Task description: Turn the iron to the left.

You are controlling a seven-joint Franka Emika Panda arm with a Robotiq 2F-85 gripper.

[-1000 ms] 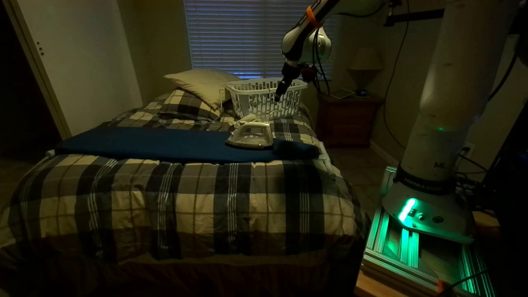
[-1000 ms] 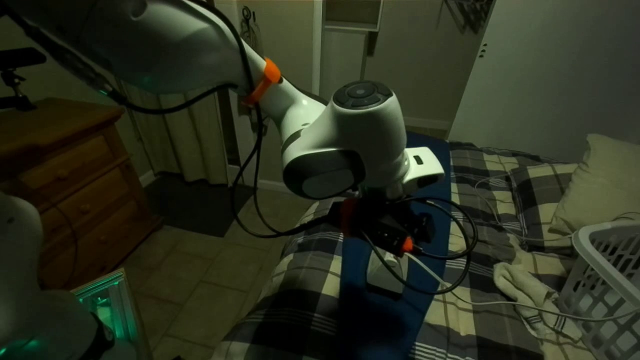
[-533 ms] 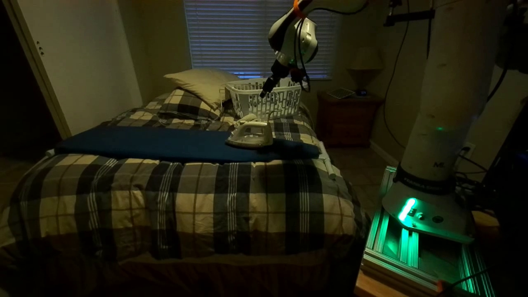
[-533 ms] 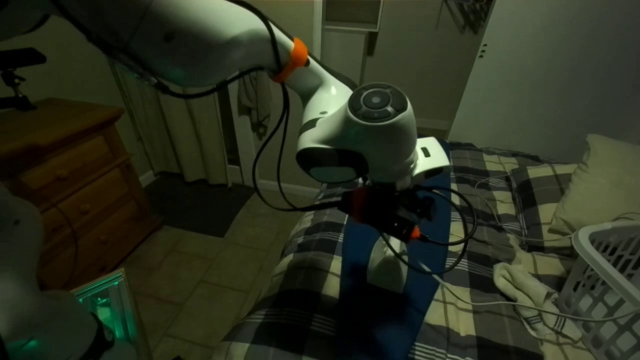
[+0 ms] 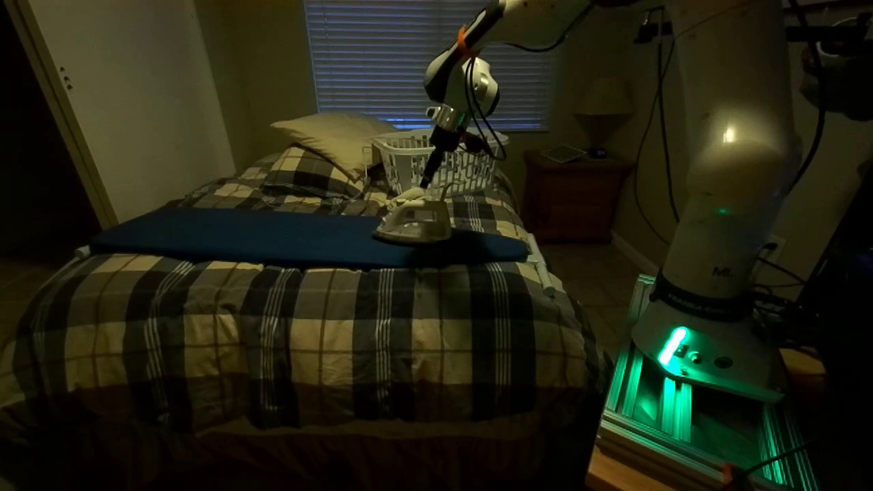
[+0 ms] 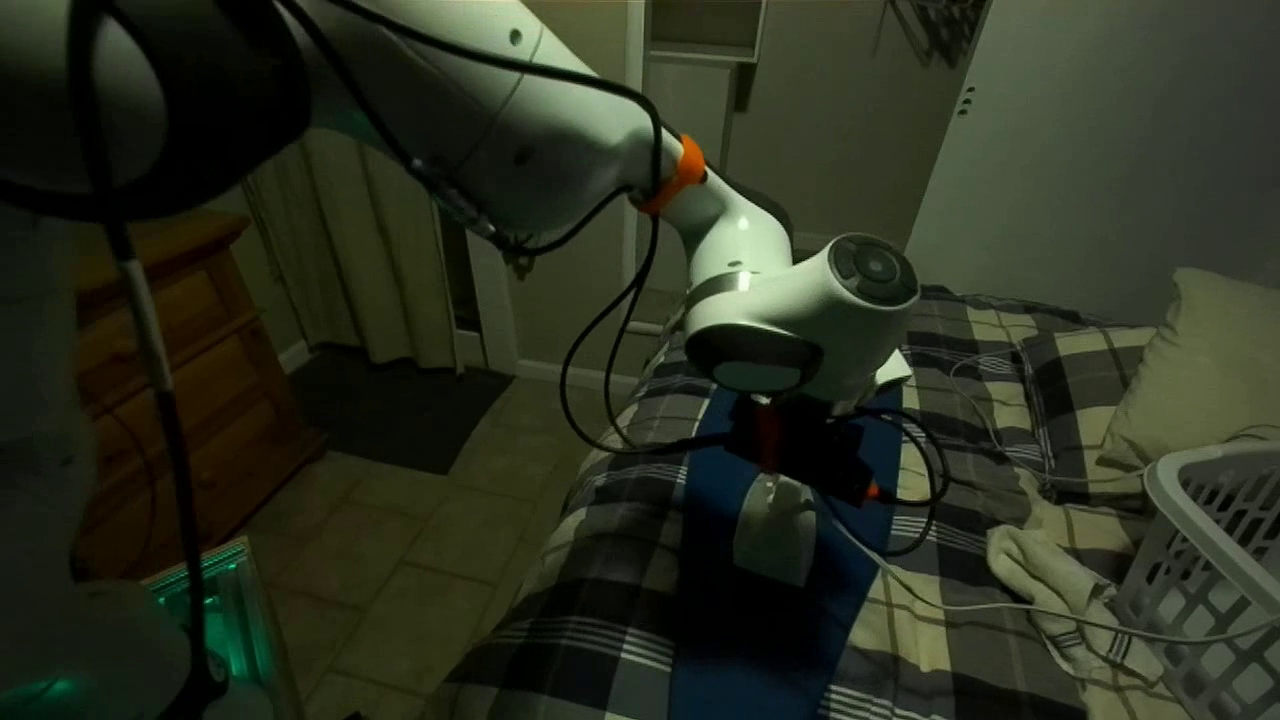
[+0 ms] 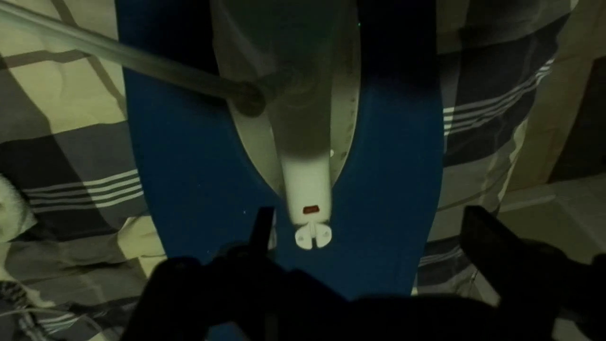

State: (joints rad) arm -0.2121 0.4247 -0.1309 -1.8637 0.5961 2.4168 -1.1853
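Across the plaid comforter (image 5: pixel 307 341) lies a blue ironing board (image 5: pixel 239 235), and on it, toward the end nearer the robot's base (image 5: pixel 716 327), the pale clothes iron (image 6: pixel 775 537) sits flat on its soleplate. The gripper (image 7: pixel 369 213) hangs over the iron with its two fingers spread well apart; in the wrist view the iron's narrow end shows between them, nearer one finger. Whether either finger touches it cannot be told. A pale cord (image 7: pixel 156 66) runs from the iron toward the white laundry basket (image 6: pixel 1205 530), which stands near a cream pillow (image 5: pixel 341 133).
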